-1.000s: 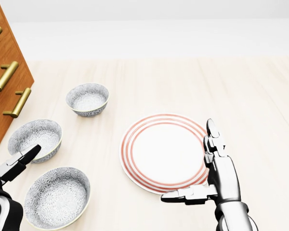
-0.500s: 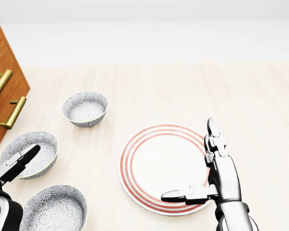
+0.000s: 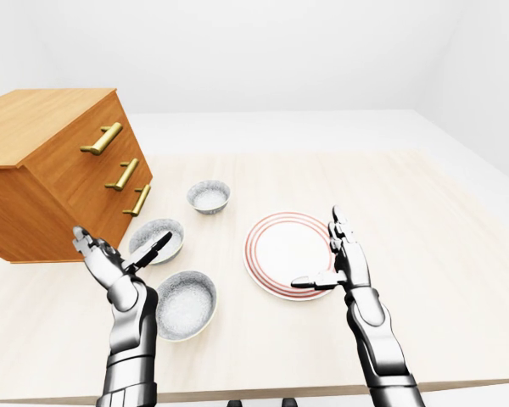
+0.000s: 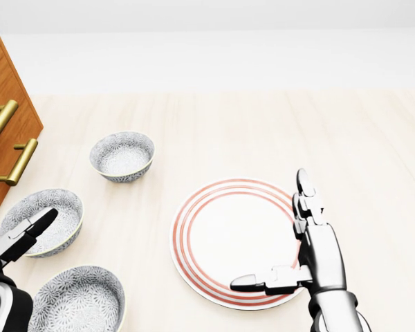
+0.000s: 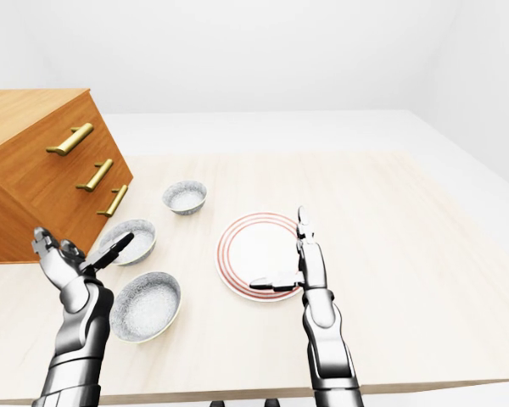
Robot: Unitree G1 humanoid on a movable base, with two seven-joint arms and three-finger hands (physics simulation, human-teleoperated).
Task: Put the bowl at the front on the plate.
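Observation:
Three grey patterned bowls stand at the left of the pale wooden table. One bowl (image 4: 122, 155) is uppermost in the head view, a second bowl (image 4: 43, 220) sits below it, and the lowest bowl (image 4: 79, 302) lies at the bottom edge. To their right rests a white plate (image 4: 228, 242) with red rings, nothing on it. My left hand (image 3: 121, 246) is open, hovering over the gap between the two lower bowls and holding nothing. My right hand (image 4: 271, 230) is open above the plate's right rim, thumb stretched left across the plate.
A wooden chest of drawers (image 3: 59, 170) with brass handles stands tilted on the table's left side, close to the bowls. The table's (image 3: 424, 220) near edge runs along the bottom of the left-eye view. White floor lies beyond its top edge.
The camera moved a second ago: bowls, plate and chest slid down and left in the head view. Since half a second ago nothing has shifted. Both hands stay open.

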